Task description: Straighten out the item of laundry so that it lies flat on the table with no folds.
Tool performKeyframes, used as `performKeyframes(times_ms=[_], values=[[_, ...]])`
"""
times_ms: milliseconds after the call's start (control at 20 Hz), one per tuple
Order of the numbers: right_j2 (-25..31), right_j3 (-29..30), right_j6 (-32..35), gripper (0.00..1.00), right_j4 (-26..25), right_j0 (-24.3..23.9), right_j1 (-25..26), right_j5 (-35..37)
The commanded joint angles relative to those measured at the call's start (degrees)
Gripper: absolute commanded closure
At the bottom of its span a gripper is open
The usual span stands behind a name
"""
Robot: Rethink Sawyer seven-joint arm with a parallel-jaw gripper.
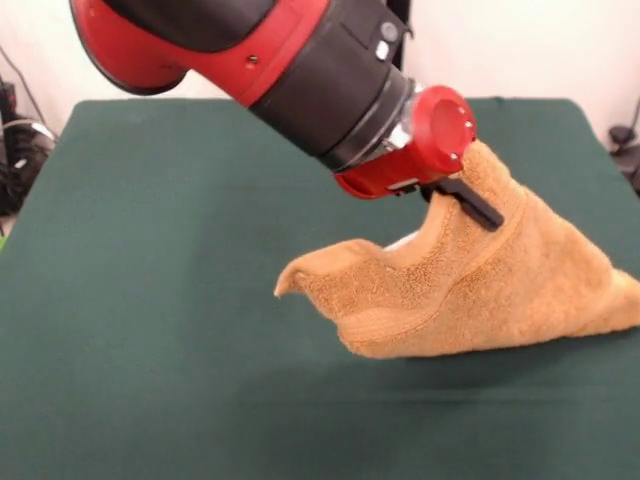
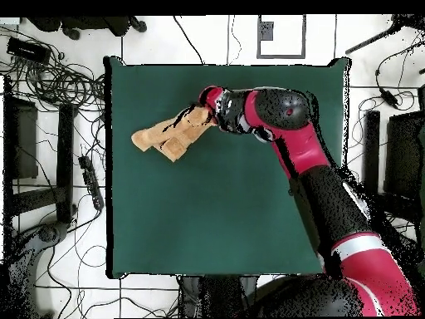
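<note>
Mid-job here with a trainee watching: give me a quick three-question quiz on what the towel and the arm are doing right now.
1. True or false: the towel lies flat on the table.
2. What is lifting the towel's peak?
A. a person's hand
B. the gripper
C. nothing
3. In the overhead view, near which table edge does the towel sit: top or bottom?

Key:
1. False; it is pulled up into a peak, with its lower part resting on the table.
2. B; the jaws are closed on the towel.
3. Top.

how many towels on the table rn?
1. A golden-orange terry towel, bunched and lifted at one end by the claw, its other end resting on the green table near one edge. Nothing else visible; folds could hide little.
</note>
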Motion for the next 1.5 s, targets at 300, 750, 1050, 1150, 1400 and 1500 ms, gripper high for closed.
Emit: performKeyframes(times_ms=[300, 750, 1050, 1150, 1400, 1500], values=[[-8.9, -3.3, 2.8, 1.00, -21.1, 4.5, -1.0, 22.3], [-9.6, -2.8, -0.6, 1.00, -30.6, 2.4, -1.2, 31.5], [-8.5, -4.5, -5.3, 1.00, -37.0, 1.5, -1.5, 37.8], [-8.4, -3.5, -6.0, 1.00, -38.9, 1.0, -2.7, 39.7], [-7.6, -1.5, -6.7, 1.00, -42.0, -0.6, -4.8, 42.5], [-7.5, -0.9, -8.4, 1.00, -44.2, -1.6, -5.4, 43.4]])
